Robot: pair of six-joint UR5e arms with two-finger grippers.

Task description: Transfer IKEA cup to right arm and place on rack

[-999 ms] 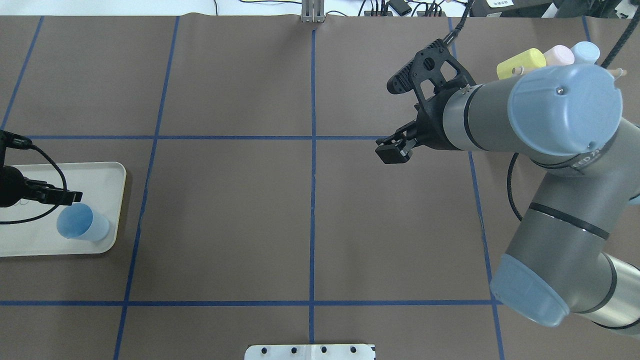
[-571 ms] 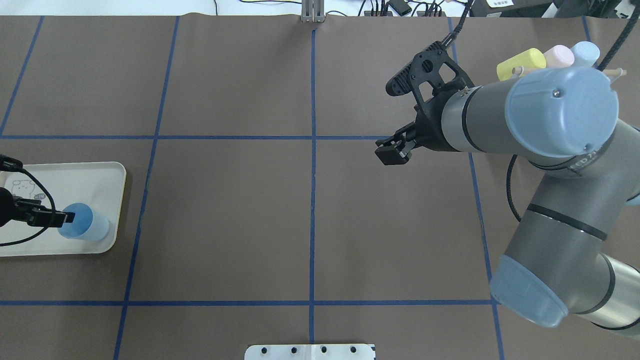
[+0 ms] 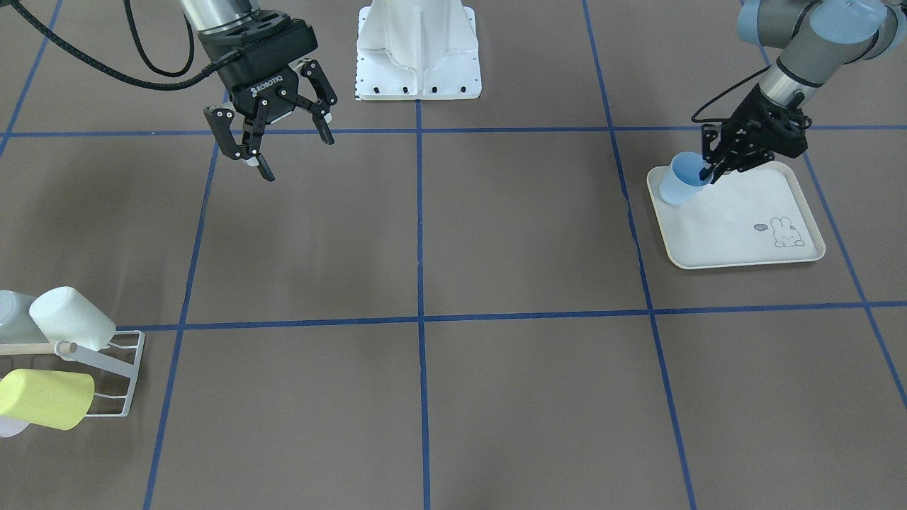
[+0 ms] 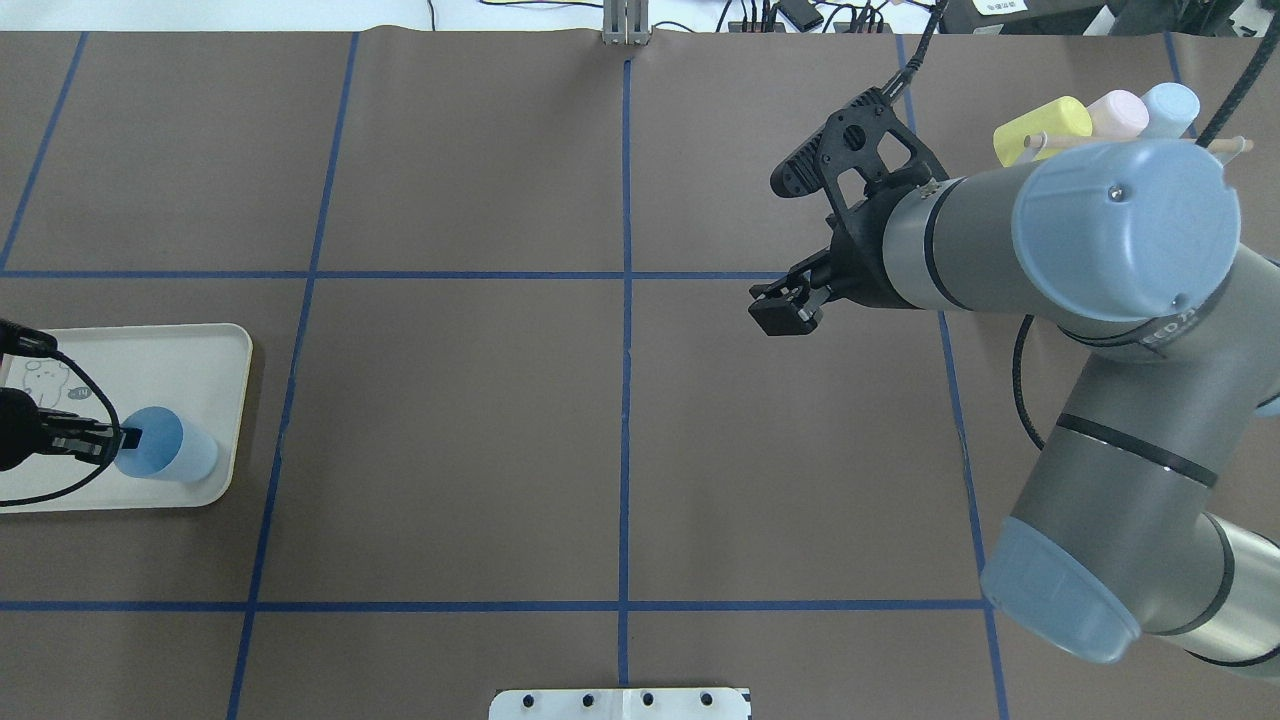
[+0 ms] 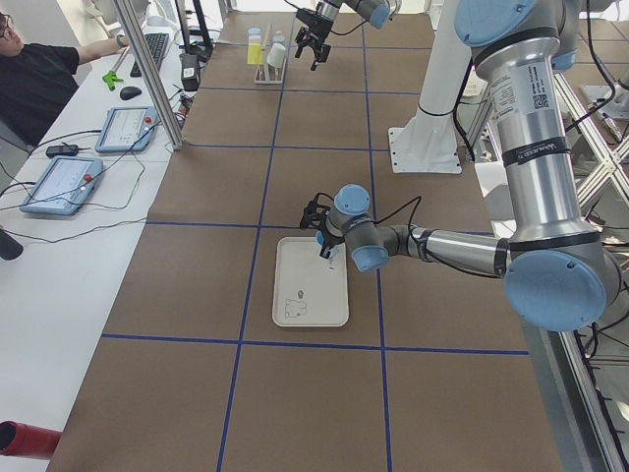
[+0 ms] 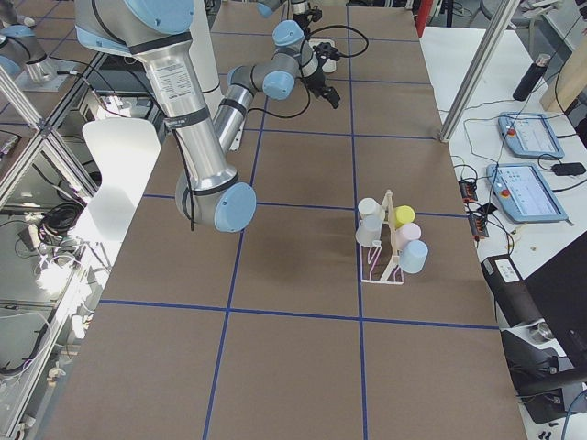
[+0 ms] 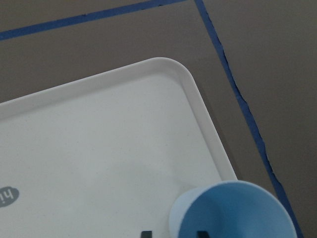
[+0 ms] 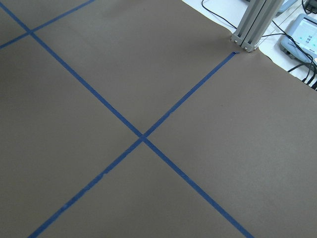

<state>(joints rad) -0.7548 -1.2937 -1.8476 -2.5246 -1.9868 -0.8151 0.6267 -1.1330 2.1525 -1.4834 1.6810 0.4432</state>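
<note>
Overhead exterior | 9 o'clock: left gripper (image 4: 125, 437) is straddling the IKEA cup (image 4: 175, 457) wall, fingers apart, not pinching | cup is standing upright at the tray's (image 4: 200, 345) 5 o'clock corner | probably light, slick, thin plastic: pinching the rim wall gently is advisable | 2 o'clock: right gripper (image 4: 785, 312) is hanging spread, empty | 1 o'clock: rack (image 3: 133, 375) is holding other cups
</note>
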